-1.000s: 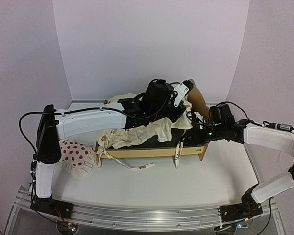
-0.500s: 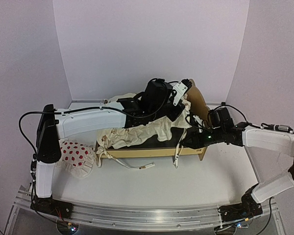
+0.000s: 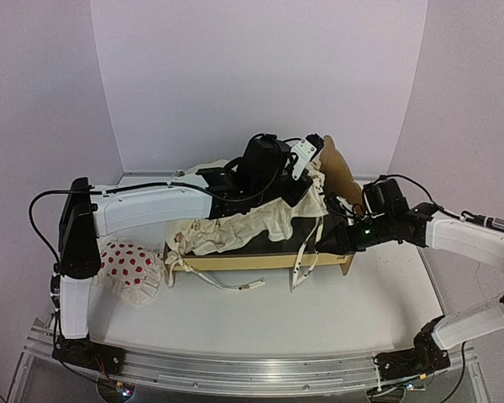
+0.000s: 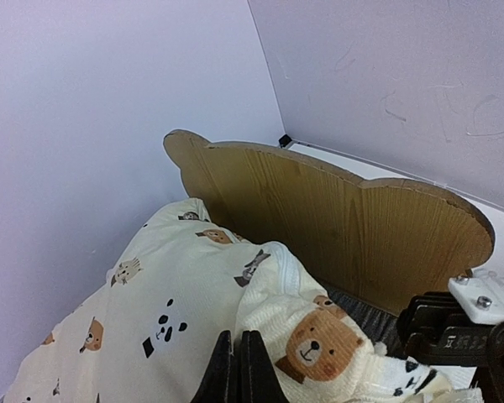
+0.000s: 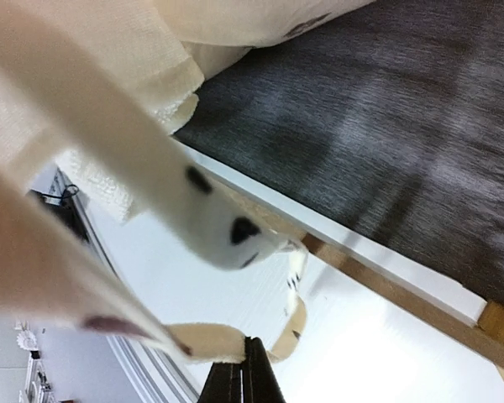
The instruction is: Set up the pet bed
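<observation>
The pet bed [image 3: 260, 261] lies lengthwise mid-table, its bear-ear headboard [image 3: 343, 172] at the right. In the left wrist view the headboard [image 4: 336, 218] stands over the dark grey base [image 4: 365, 312]. A cream animal-print quilt [image 3: 235, 225] lies bunched along the bed. My left gripper [image 3: 302, 186] is shut on a fold of the quilt [image 4: 176, 294] near the headboard, fingertips [image 4: 250, 369] pressed together in the fabric. My right gripper [image 3: 319, 246] sits at the bed's front rail [image 5: 386, 281], shut on a thin cream quilt tie [image 5: 197, 340] that hangs over the rail.
A white red-dotted pillow [image 3: 130, 264] lies on the table left of the bed's foot. A second loose tie [image 3: 235, 287] trails in front of the bed. Lavender walls close off the back and both sides. The aluminium rail [image 3: 235, 369] carrying the arm bases runs along the near edge.
My right gripper has closed on the hanging tie and pulled it slightly left and forward. The left gripper stayed shut on the quilt and shifted a little left.
</observation>
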Controlling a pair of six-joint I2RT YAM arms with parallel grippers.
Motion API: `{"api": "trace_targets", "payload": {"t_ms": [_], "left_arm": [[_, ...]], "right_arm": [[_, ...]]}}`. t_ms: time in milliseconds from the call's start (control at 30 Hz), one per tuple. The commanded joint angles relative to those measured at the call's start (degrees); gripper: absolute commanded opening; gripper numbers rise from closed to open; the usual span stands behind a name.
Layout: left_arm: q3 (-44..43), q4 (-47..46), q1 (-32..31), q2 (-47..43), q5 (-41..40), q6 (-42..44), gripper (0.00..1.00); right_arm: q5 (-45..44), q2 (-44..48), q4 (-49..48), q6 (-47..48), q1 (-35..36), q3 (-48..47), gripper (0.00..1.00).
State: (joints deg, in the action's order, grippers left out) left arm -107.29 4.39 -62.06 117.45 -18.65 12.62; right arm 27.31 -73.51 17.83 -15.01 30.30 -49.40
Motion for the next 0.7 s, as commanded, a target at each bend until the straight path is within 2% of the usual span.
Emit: {"api": "trace_targets", "payload": {"t_ms": [0, 100, 233, 300, 533, 667], "left_arm": [[0.55, -3.69, 0.76, -3.93, -0.8, 0.11, 0.0], [0.35, -3.95, 0.9, -3.47, -0.38, -0.05, 0.0], [-0.29, -4.02, 0.91, -2.65, -0.07, -0.46, 0.0], [-0.37, -4.06, 0.89, -2.5, 0.01, -0.67, 0.0], [-0.08, -4.18, 0.87, -2.21, -0.2, -1.13, 0.0], [0.31, -4.16, 0.93, -2.22, -0.44, -1.19, 0.0]], "right_arm": [[-5.64, 5.27, 13.46, 1.91, 0.38, -6.51, 0.0], [-4.18, 6.26, 14.27, 0.38, 0.4, -7.2, 0.0], [2.61, 3.36, 11.41, -2.91, 0.63, -8.03, 0.0], [2.9, 1.87, 10.19, -3.86, 1.11, -8.22, 0.0], [5.25, -5.63, -2.03, -10.15, 4.21, -7.37, 0.0], [4.36, -10.27, -5.94, -12.34, 6.66, -7.82, 0.0]]}}
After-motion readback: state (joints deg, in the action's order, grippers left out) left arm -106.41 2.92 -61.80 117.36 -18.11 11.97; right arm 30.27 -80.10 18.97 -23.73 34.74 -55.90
